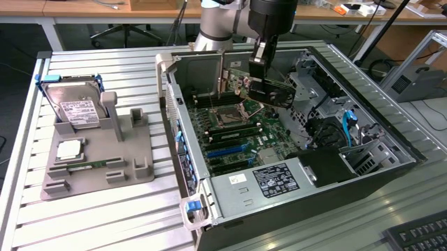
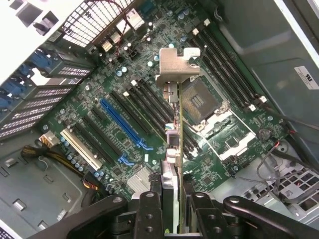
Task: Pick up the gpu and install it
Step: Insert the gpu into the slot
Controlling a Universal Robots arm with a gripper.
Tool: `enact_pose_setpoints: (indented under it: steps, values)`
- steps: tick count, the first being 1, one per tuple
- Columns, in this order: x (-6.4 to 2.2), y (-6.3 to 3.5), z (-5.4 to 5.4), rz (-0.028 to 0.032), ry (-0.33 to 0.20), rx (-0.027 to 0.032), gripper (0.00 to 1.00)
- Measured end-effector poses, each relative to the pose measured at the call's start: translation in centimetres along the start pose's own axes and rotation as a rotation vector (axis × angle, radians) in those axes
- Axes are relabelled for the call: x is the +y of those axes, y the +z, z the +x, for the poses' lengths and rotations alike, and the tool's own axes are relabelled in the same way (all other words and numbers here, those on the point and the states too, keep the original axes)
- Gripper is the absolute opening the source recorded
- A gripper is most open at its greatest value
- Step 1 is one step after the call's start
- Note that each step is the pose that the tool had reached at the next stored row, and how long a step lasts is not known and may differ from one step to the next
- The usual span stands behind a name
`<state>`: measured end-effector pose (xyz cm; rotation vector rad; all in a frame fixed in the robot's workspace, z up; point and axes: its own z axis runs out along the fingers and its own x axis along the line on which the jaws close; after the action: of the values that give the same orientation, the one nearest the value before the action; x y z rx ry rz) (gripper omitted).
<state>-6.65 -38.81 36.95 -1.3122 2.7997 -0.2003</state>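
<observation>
The gpu (image 2: 175,124) is clamped edge-on between the half-closed fingers of the gripper (image 2: 172,201), hung above the motherboard (image 2: 232,142). If it is lowered tilted, the motherboard's blue slot (image 2: 125,124) could be missed and contacts scraped.

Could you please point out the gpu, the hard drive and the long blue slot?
gpu (image 2: 177,63): wrist view, on its silver end bracket.
hard drive (image 1: 79,112): exterior view, on its white label.
blue slot (image 2: 122,122): wrist view, midway along the slot.
</observation>
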Motion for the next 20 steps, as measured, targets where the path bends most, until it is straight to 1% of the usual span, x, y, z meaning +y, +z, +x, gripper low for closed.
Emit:
enact_pose_setpoints:
  steps: [2,11,20]
  values:
    - [0.00,0.01,0.00,0.0019,-0.013,0.0002,0.27]
    - [0.01,0.04,0.00,0.0064,-0.051,0.0000,0.27]
    - [0.01,0.05,0.00,0.0091,-0.089,-0.0030,0.27]
